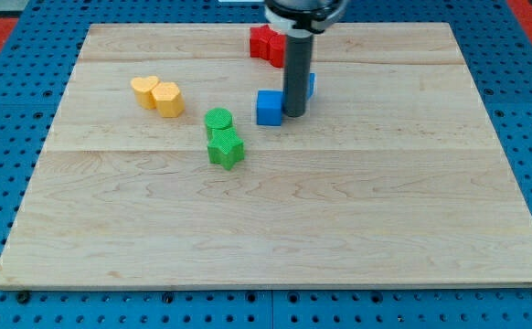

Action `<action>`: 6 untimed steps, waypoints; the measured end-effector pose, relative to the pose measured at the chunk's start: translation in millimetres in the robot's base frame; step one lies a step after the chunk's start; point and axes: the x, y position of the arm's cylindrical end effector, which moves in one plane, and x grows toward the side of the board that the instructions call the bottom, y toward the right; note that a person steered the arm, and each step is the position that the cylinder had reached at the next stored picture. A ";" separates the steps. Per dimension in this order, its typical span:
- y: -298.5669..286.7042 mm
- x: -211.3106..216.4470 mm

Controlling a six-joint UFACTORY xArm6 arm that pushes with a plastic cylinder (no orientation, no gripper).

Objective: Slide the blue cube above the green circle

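Note:
The blue cube sits on the wooden board, up and to the right of the green circle. My tip touches the board right against the cube's right side. A second blue block shows partly behind the rod, its shape hidden. A green star-shaped block lies just below the green circle, touching it.
Two yellow blocks lie side by side at the left, one a heart and the other a hexagon. A red block sits near the view's top, partly behind the rod. The board is ringed by a blue pegboard surface.

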 end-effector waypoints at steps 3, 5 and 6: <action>14.0 0.8; -4.3 0.8; -27.9 0.6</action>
